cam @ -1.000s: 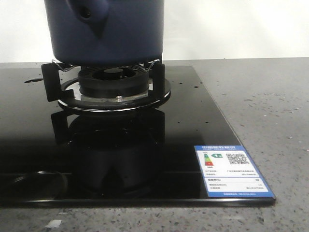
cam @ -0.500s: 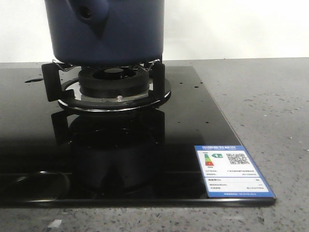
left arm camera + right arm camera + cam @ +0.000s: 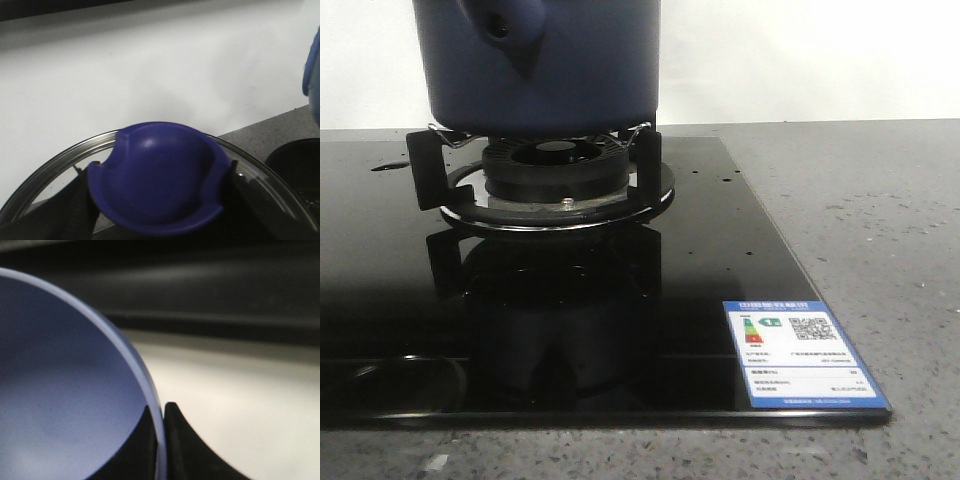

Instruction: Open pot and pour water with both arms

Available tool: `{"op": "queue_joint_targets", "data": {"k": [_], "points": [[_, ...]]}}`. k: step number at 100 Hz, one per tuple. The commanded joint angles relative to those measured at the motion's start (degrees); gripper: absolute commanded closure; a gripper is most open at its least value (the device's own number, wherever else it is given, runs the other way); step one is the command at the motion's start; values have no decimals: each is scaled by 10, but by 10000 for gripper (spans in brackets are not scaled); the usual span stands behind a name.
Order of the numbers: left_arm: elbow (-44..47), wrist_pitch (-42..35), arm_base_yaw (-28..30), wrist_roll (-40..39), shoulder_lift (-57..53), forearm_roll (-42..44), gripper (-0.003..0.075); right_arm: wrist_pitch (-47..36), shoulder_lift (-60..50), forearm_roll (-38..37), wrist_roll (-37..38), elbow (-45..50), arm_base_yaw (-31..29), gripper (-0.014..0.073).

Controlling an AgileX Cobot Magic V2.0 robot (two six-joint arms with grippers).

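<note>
Pot (image 3: 545, 65), dark navy, sat on the burner (image 3: 555, 165) of a black glass hob (image 3: 720, 260); the wire supports of the black pan stand (image 3: 425, 165) met its rounded base. Its stubby socket with the round hole (image 3: 498, 30) faced the front camera, toward the robot's left. The top of the pot ran out of the front view. The hob lay on a grey speckled worktop (image 3: 880, 200), with an energy label (image 3: 798, 352) stuck at the hob's near right corner.

Left tool (image 3: 159, 200): its dark fingers (image 3: 75, 205) stood at either side of a blue knob (image 3: 157, 175) on a glass lid (image 3: 45, 170) with a metal rim, closed on that knob. White wall behind; an edge of the worktop and a dark round shape were visible past the lid.

Right tool (image 3: 162, 440): two dark fingers (image 3: 182, 445) were pinched on the thin pale rim of a blue-walled vessel (image 3: 65, 390), one inside, one outside. At this range I could not tell whether that rim belonged to the pot.
</note>
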Motion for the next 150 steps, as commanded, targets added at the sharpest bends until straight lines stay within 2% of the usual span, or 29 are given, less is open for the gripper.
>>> {"op": "queue_joint_targets", "data": {"k": [1, 20, 141, 150], "points": [[-19, -20, 2, -4, -14, -42, 391, -86, -31, -13, -2, -16, 1, 637], [-19, -20, 2, -4, -14, -42, 391, -135, -31, -28, -2, -16, 1, 637], [-19, -17, 0, -4, -14, -56, 391, -144, -31, -33, -2, -16, 1, 637], [-19, -13, 0, -4, -14, -70, 391, -117, -37, -33, -2, -17, 1, 637]]}}
